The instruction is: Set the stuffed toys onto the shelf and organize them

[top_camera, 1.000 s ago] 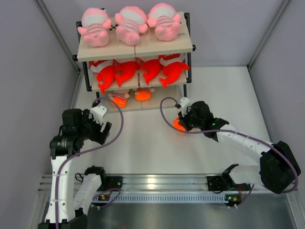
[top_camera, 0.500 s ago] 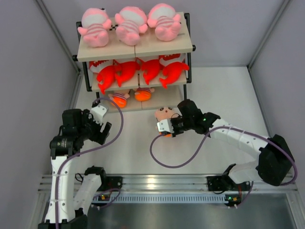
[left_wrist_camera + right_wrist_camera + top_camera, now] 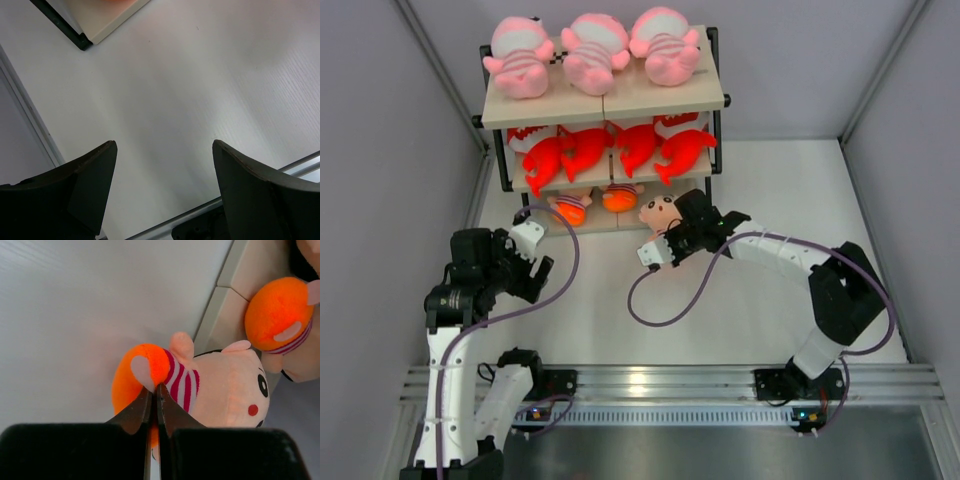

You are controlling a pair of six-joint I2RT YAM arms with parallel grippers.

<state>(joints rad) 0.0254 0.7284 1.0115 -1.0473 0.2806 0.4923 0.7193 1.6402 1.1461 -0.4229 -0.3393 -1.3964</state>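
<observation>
The shelf [image 3: 665, 101] stands at the back. Three pink striped babies [image 3: 592, 52] lie on its top board, several red-orange sharks [image 3: 620, 148] on the middle one, and two boy dolls in orange shorts [image 3: 618, 196] on the bottom one. My right gripper [image 3: 665, 238] is shut on a third boy doll [image 3: 660, 212], pinching its middle, right in front of the bottom board. In the right wrist view the fingers close on the doll [image 3: 210, 390] at its orange shorts [image 3: 140, 375]. My left gripper [image 3: 532, 265] is open and empty over the bare table at the left.
Grey walls close in both sides. An aluminium rail [image 3: 660, 380] runs along the near edge. A purple cable [image 3: 660, 300] runs along the right arm and loops to its gripper. A shelf corner [image 3: 82, 37] shows in the left wrist view.
My right gripper lifted the boy doll off the table and carried it left and then back toward the bottom shelf. The left arm has not moved.
</observation>
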